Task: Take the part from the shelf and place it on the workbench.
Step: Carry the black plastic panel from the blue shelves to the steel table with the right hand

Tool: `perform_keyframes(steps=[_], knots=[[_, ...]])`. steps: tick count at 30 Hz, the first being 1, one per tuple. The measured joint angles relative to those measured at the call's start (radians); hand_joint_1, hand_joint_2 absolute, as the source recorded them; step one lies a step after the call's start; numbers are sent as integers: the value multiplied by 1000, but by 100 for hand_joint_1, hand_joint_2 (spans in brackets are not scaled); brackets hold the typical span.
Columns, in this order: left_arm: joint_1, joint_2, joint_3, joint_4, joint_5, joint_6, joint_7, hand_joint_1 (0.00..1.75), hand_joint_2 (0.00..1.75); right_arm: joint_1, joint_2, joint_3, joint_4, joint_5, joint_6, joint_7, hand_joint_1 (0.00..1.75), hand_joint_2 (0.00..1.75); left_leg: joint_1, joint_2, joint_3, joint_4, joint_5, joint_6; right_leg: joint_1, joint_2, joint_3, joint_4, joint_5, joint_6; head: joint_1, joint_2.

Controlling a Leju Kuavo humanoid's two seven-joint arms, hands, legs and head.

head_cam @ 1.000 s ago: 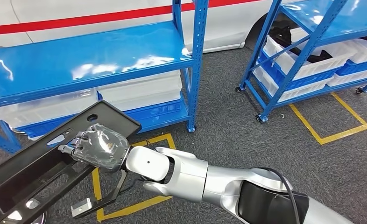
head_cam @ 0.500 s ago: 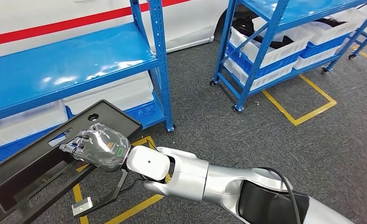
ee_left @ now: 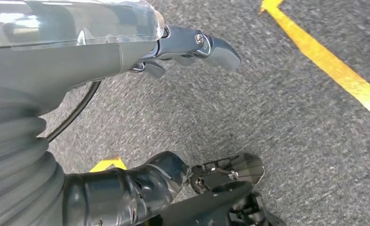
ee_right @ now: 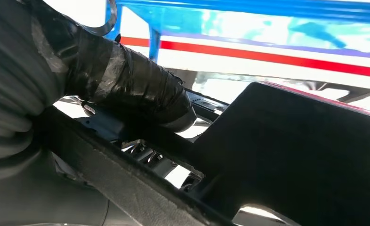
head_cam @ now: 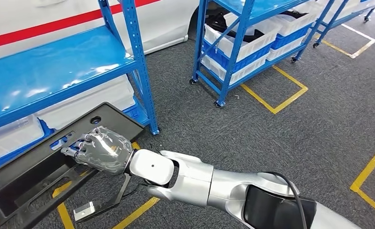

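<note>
Item 1, part (head_cam: 57, 162): long black plastic panel w/ slots and a round hole, carried low at near left, above the floor. My right hand (head_cam: 102, 150) lies on its upper face near the far end, fingers curled over the inner edge, grasping it. In the right wrist view the taped thumb (ee_right: 136, 94) lies across a black rib of the part (ee_right: 291, 155).

Item 2, left hand (ee_left: 192, 44): hangs over grey carpet; fingers open, nothing seen in them.

Item 3, blue shelf (head_cam: 57, 67): far left, just beyond the part; glossy top deck, white bins under it. Its near-right upright (head_cam: 140, 71) stands just beside the part's far end.

Item 4, second blue shelf (head_cam: 243, 38): far centre-right, on castors, white bins w/ dark contents; well apart from the part.

Item 5, floor (head_cam: 271, 143): grey carpet w/ yellow tape lines.

Item 6, white vehicle w/ red stripe (head_cam: 33, 26): behind the left shelf.
</note>
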Motion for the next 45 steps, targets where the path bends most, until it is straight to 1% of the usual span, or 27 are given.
perform_keyframes(steps=[2, 4, 6, 8, 10, 11, 13, 14, 16, 17, 19, 21, 23, 25, 26, 27, 28, 31, 32, 34, 35, 37, 39, 41, 42, 43, 45], knots=[[-2, 0, 0, 0, -1, 0, 0, 0, 175, -3, 0, 0, 0, 0, 0, 1, 175, 175, -4, 16, 1, 1, -3, -9, 11, -11, 14, -35, 1, -13, 0, 0], [-4, -1, 0, 0, -1, 1, 0, 0, 175, -3, -1, 0, 0, 0, 0, 2, 175, 175, -3, 24, 5, 1, -7, -19, 8, 11, 13, -43, 7, -22, 0, 0], [-5, 0, 0, 0, -2, 2, -1, 0, 175, -5, -1, -1, -1, 1, 0, 3, 175, 175, 1, -15, -6, 34, -37, -29, -1, 30, 18, -55, 16, -34, 0, 0], [-3, 0, 0, 0, -2, 3, -1, 0, 175, -7, 2, -1, -2, 1, 0, 4, 175, 175, 5, -67, -53, 143, -100, -36, -7, 50, 19, -60, 21, -42, 0, 0], [1, 0, 1, 0, -2, 4, -1, 0, 175, -6, 4, -1, -2, 1, 0, 5, 175, 175, 6, -79, -106, 260, -142, -43, -8, 74, 17, -57, 22, -43, -1, 0], [2, 0, 1, 0, -2, 4, -1, 0, 175, -5, 5, -1, -2, 1, 0, 5, 175, 175, 7, -80, -116, 278, -137, -46, -9, 88, 17, -55, 21, -43, -1, 0], [3, 1, 1, 0, -2, 6, -1, 0, 175, -5, 5, -1, -2, 1, 1, 5, 175, 175, 13, -89, -80, 197, -73, -50, -13, 114, 16, -48, 19, -39, -1, 0], [3, 2, 1, 0, -2, 7, -1, 0, 175, -5, 6, -1, -3, 1, 1, 6, 175, 175, 18, -114, -50, 132, -42, -53, -14, 127, 13, -42, 17, -35, 0, 0], [4, 2, 2, 0, -1, 8, -2, 0, 175, -6, 11, -1, -4, 3, 0, 9, 175, 175, 25, -164, -10, 37, -15, -51, -15, 151, -1, -27, 16, -21, 0, 0], [4, 2, 2, 0, 0, 9, -3, 0, 175, -6, 13, -1, -5, 4, 0, 10, 175, 175, 26, -179, -6, 24, -18, -47, -16, 162, -9, -24, 19, -13, 0, 0], [3, 2, 3, 0, 2, 11, -3, 0, 175, -4, 15, 0, -7, 6, 0, 11, 175, 175, 23, -161, -8, 22, -16, -35, -18, 179, -21, -24, 26, 2, -1, 0], [5, 2, 4, 0, 2, 13, -3, 0, 175, -5, 14, 0, -8, 8, 0, 12, 175, 175, 24, -134, -6, 16, -10, -20, -16, 142, -36, 3, 9, 12, 0, 0], [6, 1, 5, 0, 2, 13, -2, 0, 175, -7, 15, 0, -8, 11, 0, 12, 175, 175, 20, -105, -5, 13, -8, -7, -13, 80, -82, 105, -48, 18, 1, 0], [8, 2, 6, 0, 2, 13, -2, 0, 175, -5, 15, 0, -8, 12, 0, 13, 175, 175, 14, -74, -5, 13, -9, -2, -15, 59, -139, 229, -99, 20, 1, 0], [8, 3, 7, 0, 2, 14, -2, 0, 175, -4, 15, 0, -8, 12, 0, 13, 175, 175, 11, -59, -5, 13, -10, -1, -16, 57, -149, 254, -101, 20, 1, 0], [8, 4, 7, 0, 2, 14, -2, 0, 175, -4, 14, 0, -8, 12, 0, 14, 175, 175, 9, -46, -4, 13, -11, 0, -16, 54, -140, 241, -86, 17, 1, 0], [7, 4, 7, 0, 2, 14, -2, 0, 175, -4, 14, 0, -8, 12, 0, 14, 175, 175, 7, -34, -3, 13, -12, 0, -15, 48, -108, 187, -56, 12, 1, 0], [5, 3, 8, 0, 2, 14, -2, 0, 175, -7, 15, 0, -10, 12, 0, 15, 175, 175, 0, -6, 3, 13, -18, -6, 6, -9, -6, -3, 0, -13, 1, 0], [4, 2, 8, 0, 2, 14, -2, 0, 175, -8, 15, 0, -11, 12, 0, 16, 175, 175, -2, 3, 4, 12, -19, -10, 13, -19, 4, -25, -1, -19, 1, 0], [3, 2, 8, 0, 2, 15, -2, 0, 175, -8, 13, -1, -11, 12, -1, 19, 175, 175, -3, 20, 8, 9, -22, -19, 15, -2, 6, -32, 1, -28, 1, 0], [3, 2, 9, 0, 1, 15, -2, 0, 175, -7, 13, -1, -11, 12, -2, 19, 175, 175, -2, 15, 9, 12, -28, -24, 12, 8, 8, -39, 5, -33, 1, 0], [2, 2, 9, 0, 1, 16, -2, 0, 175, -8, 13, -1, -11, 12, -3, 21, 175, 175, 2, -28, -8, 60, -64, -32, 4, 28, 15, -53, 13, -46, 0, 0], [4, 2, 11, 0, 0, 17, -2, 0, 175, -7, 14, -1, -11, 12, -5, 21, 175, 175, 4, -72, -62, 177, -123, -37, 1, 49, 15, -55, 16, -52, 0, 0], [7, 3, 13, 0, 0, 17, -2, 0, 175, -5, 14, -1, -10, 12, -7, 22, 175, 175, 5, -80, -111, 271, -148, -42, 1, 75, 14, -53, 16, -52, 0, 0], [8, 3, 14, 0, 0, 17, -2, 0, 175, -4, 14, -1, -10, 12, -7, 22, 175, 175, 5, -81, -114, 270, -132, -43, 0, 89, 14, -51, 15, -52, 0, 0], [8, 4, 15, 0, -1, 18, -1, 0, 175, -3, 14, -1, -10, 12, -7, 23, 175, 175, 7, -84, -100, 231, -97, -45, -2, 103, 14, -47, 14, -50, 0, 0], [8, 6, 17, 0, -2, 19, -1, 0, 175, -4, 14, -1, -10, 12, -8, 24, 175, 175, 12, -118, -49, 107, -30, -47, -5, 129, 10, -33, 8, -41, 0, 0]])
